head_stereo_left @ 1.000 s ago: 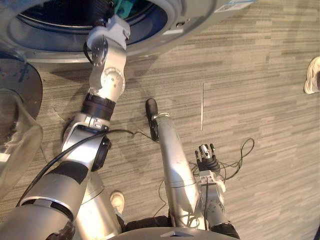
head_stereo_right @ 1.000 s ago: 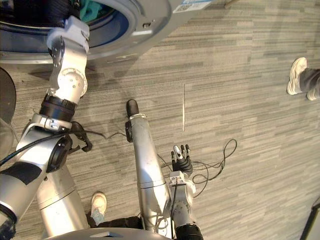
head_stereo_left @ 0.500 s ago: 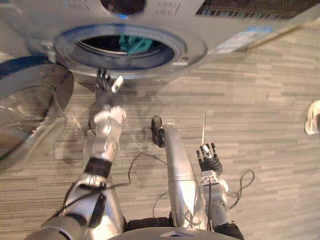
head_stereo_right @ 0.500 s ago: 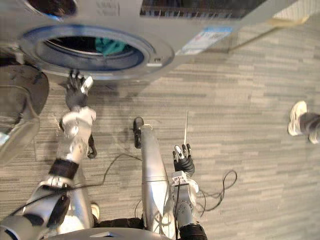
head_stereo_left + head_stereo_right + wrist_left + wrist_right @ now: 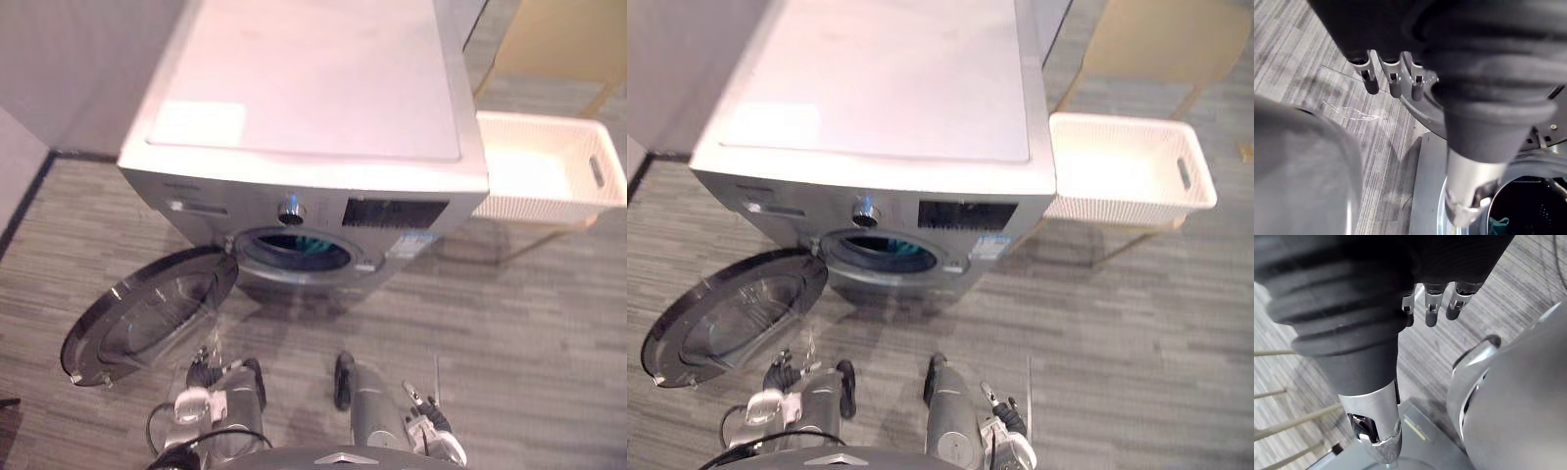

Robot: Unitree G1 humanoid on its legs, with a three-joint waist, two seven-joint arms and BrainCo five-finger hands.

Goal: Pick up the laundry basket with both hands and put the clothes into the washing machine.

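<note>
Washing machine (image 5: pixel 304 98) stands centre, its front facing the robot. Door (image 5: pixel 147 318) hangs swung out to the machine's left, low over the floor (image 5: pixel 509 323). Drum opening (image 5: pixel 297 253) sits in the lower front, with the knob (image 5: pixel 289 208) just above it. Clothes (image 5: pixel 312 244) lie inside the drum. Laundry basket (image 5: pixel 534 208) sits just beside the machine's right side, raised off the floor on thin legs. A chair back (image 5: pixel 558 44) stands behind the basket. Left hand (image 5: pixel 204 370) is near the door's lower edge; right hand (image 5: pixel 421 409) is low, right of it, well apart from the basket.
</note>
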